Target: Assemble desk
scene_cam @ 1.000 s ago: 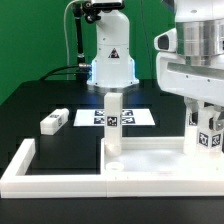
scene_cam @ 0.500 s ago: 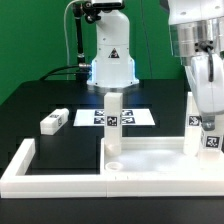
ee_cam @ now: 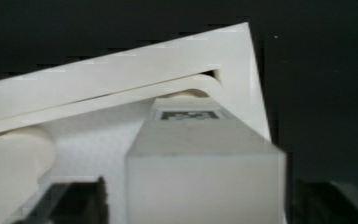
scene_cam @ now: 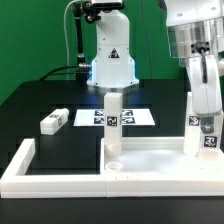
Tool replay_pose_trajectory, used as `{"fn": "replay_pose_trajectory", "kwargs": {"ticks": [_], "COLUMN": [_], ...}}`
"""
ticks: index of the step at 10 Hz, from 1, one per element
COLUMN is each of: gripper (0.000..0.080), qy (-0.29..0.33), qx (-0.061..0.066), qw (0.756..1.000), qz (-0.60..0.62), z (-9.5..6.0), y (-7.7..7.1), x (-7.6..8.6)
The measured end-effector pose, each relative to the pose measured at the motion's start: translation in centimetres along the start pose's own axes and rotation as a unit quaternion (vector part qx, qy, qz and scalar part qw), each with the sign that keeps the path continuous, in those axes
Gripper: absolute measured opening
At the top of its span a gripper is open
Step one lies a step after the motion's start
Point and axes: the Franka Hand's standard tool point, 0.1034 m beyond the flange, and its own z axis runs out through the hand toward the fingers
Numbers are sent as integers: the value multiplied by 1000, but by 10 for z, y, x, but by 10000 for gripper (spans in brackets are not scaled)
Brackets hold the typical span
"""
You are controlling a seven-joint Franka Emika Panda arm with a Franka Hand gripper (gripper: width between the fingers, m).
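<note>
Loose leg [scene_cam: 54,122] only in exterior view, wrist view shows tool [ee_cam: 194,205] spread wide around tagged leg [ee_cam: 197,160]

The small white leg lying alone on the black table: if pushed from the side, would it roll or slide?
The leg shows flat, blocky faces, so it would probably slide, not roll. It looks like rigid plastic, so it is likely stiff, and being small, probably light.

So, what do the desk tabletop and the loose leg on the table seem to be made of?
The tabletop looks like white plastic, matte and smooth, with a moulded raised rim. The loose leg seems the same white plastic, a plain block with a printed black-and-white tag. Plastic is only a guess.
</note>
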Motion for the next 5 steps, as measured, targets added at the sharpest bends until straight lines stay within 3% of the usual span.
{"fn": "replay_pose_trajectory", "kwargs": {"ticks": [1,2,5], "gripper": [619,640,648], "qy": [0,-1,2], "qx": [14,7,6], "qw": [998,997,983], "qz": [-65,-78,-184], "z": [4,7,7], "y": [3,11,11], "x": [-7,-17,-12]}}
